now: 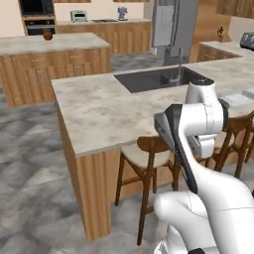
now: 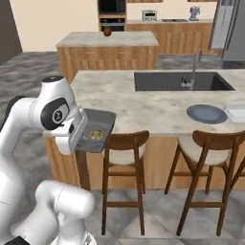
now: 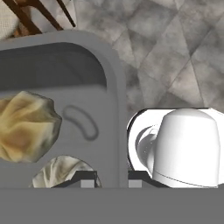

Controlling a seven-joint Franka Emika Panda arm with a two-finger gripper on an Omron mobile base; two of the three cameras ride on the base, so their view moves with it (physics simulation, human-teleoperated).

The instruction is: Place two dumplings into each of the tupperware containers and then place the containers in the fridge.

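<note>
My gripper (image 3: 113, 178) is shut on the side wall of a grey tupperware container (image 3: 87, 83), one fingertip (image 3: 86, 180) inside and the other outside. Two tan dumplings lie in it: a large one (image 3: 26, 127) and another (image 3: 63, 171) close to the inner fingertip. In the right base view the container (image 2: 98, 125) hangs off the counter's front edge, above a stool, with a dumpling (image 2: 95, 135) showing inside. A second, whitish container (image 2: 237, 112) rests on the counter at the far right. The steel fridge (image 1: 173, 25) stands far back, beyond the sink, a door open.
A round blue-grey plate (image 2: 206, 114) lies on the island counter (image 2: 143, 107) beside the sink (image 2: 177, 81) with its faucet. Wooden stools (image 2: 123, 143) stand along the counter's front, right below the held container. A second island (image 1: 49, 47) is behind, grey floor between.
</note>
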